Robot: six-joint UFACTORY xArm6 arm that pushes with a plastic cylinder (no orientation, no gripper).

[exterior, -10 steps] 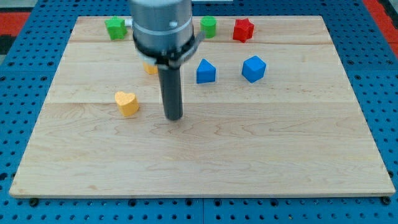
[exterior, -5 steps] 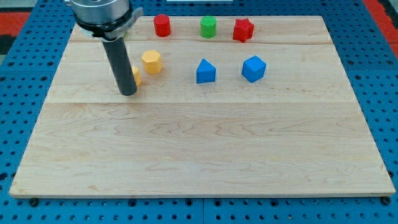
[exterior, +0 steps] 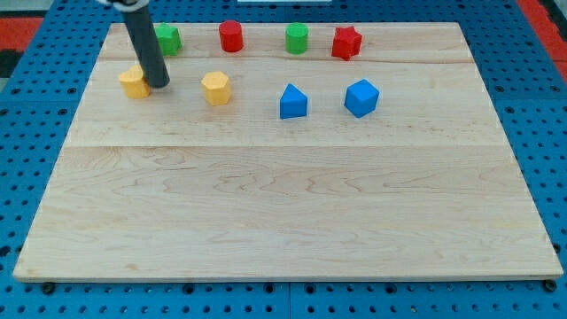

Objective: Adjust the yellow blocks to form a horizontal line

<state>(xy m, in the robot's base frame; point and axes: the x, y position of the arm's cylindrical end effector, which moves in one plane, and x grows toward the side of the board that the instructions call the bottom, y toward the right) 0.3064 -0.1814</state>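
Camera view: my tip (exterior: 159,85) touching one of two yellow blocks (exterior: 135,82); end effector in view.

The dark rod enters from the view's top left, leaning slightly so its lower end sits further right, and my tip (exterior: 159,84) rests low at the view's upper left.

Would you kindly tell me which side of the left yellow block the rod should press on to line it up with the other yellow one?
Press its upper face, coming from the view's top. The left yellow block sits slightly higher than the yellow hexagonal block, and my tip is at its right edge.
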